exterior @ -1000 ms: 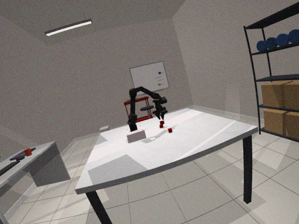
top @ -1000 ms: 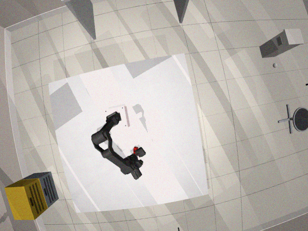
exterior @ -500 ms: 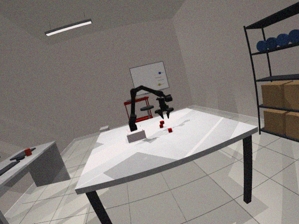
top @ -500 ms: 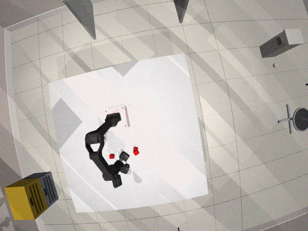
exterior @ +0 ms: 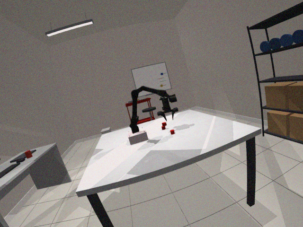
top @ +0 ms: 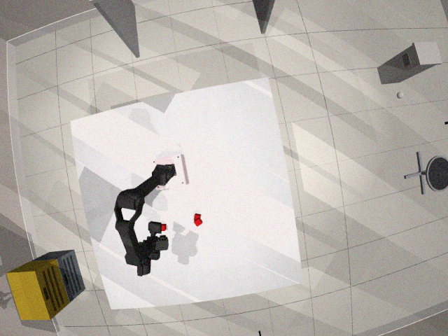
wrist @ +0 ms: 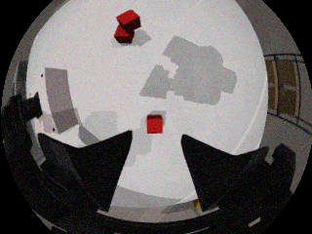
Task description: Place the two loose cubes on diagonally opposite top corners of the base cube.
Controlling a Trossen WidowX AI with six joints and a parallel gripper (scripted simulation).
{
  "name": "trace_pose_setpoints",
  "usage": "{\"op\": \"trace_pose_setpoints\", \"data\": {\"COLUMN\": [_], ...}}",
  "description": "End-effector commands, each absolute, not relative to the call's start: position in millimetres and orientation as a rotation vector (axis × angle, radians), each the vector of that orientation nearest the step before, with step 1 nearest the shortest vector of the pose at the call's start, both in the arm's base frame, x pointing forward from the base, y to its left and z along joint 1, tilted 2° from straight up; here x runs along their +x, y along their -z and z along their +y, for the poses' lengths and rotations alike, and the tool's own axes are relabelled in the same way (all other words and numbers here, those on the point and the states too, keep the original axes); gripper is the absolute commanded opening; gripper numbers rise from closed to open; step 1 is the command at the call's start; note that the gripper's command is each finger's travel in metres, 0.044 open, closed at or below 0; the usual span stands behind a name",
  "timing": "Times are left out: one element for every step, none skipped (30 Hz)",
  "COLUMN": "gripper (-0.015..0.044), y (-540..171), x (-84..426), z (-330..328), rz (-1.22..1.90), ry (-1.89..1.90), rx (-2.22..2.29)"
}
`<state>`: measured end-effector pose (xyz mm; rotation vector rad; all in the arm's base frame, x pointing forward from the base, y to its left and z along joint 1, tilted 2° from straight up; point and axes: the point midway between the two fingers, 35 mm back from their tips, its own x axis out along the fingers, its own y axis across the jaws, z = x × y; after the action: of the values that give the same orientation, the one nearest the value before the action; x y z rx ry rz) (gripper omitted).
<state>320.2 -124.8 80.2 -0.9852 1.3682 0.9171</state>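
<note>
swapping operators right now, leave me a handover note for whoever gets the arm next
Claw: open, holding nothing, above the table, the loose cube below it.
Base cube: on the table, off to one side of the loose cube.
Done: one cube sits on the base cube, seemingly on a corner; its exact overhang is hard to judge.
Left: pick up the loose cube, cap the diagonally opposite corner level with a small gap, release, withdraw.

base cube [top: 197, 222] [exterior: 163, 127] [wrist: 124, 35]: red, on table. cube [top: 197, 215] [exterior: 164, 124] [wrist: 129, 20]: red, atop base, level, turned, offset. loose cube [top: 164, 227] [exterior: 172, 132] [wrist: 155, 124]: red, flat on table, well apart.
</note>
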Motion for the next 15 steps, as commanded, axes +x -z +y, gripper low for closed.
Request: {"op": "trace_pose_setpoints", "data": {"gripper": [0.0265,0.0265,0.0265,0.0265,0.0265,0.0265,0.0265,0.0265,0.0265,0.0265,0.0265,0.0265,0.0265,0.0265,0.0265], "y": [-86,-86,-86,-86,-86,-86,-86,-84,-79,-71,-60,-49,-39,-30,-25], "x": [313,313,313,313,313,313,313,313,314,314,315,315,314,314,313], "z": [-147,-147,-147,-147,-147,-147,-147,-147,-148,-149,-149,-150,-150,-150,-150], "rz": [1.336,1.336,1.336,1.336,1.336,1.336,1.336,1.336,1.336,1.336,1.336,1.336,1.336,1.336,1.336], "ry": [-1.002,-1.002,-1.002,-1.002,-1.002,-1.002,-1.002,-1.002,-1.002,-1.002,-1.002,-1.002,-1.002,-1.003,-1.003], "rx": [-1.076,-1.076,-1.076,-1.076,-1.076,-1.076,-1.076,-1.076,-1.076,-1.076,-1.076,-1.076,-1.076,-1.076,-1.076]}}
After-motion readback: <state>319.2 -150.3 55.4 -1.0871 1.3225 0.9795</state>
